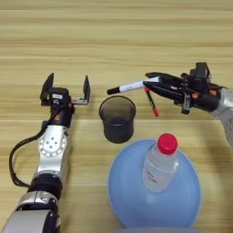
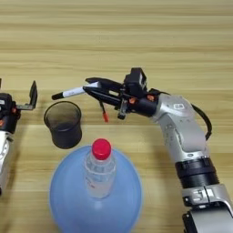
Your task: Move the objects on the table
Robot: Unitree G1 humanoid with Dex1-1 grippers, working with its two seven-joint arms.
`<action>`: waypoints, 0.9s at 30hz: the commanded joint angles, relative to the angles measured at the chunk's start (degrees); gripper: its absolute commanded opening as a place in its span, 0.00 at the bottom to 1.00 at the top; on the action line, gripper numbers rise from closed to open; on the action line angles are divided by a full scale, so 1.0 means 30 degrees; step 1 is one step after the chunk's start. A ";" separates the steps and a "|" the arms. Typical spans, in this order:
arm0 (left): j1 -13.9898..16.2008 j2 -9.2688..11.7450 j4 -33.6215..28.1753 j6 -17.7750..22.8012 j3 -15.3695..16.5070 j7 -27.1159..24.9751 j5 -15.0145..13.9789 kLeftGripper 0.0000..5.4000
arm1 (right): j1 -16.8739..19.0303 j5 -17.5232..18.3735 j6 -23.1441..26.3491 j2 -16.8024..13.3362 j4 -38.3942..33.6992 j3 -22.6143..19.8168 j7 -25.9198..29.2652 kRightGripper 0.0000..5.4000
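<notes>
Bottle (image 1: 160,163) nearest — right gripper (image 2: 91,85) clamps marker (image 1: 129,86) above cup (image 1: 118,119).

The left hand (image 1: 66,90) is hovering at nine o'clock, its two black fingers spread wide apart and pointing toward twelve, gripping nothing, its silver forearm rising from seven o'clock. The right hand (image 2: 92,86) is reaching in from five o'clock, wrist bent toward nine, its long black fingers closing around a white-barrelled black-capped marker (image 1: 129,86).
</notes>
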 commanded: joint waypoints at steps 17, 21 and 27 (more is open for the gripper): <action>0.0095 -0.0385 -0.1076 0.1023 0.1318 -0.3989 -0.3777 1.00 | 0.1554 0.2106 0.0311 -0.0047 -0.0018 -0.3927 -0.1814 0.14; 0.0135 -0.0437 -0.1167 0.1042 0.1349 -0.3968 -0.3638 1.00 | 0.2051 0.0361 -0.1721 -0.0449 0.1182 -0.4639 -0.2675 0.14; 0.0110 -0.0430 -0.1113 0.0979 0.1321 -0.3877 -0.3400 1.00 | 0.2684 -0.3346 -0.5662 -0.0444 0.4961 -0.4830 -0.5417 0.14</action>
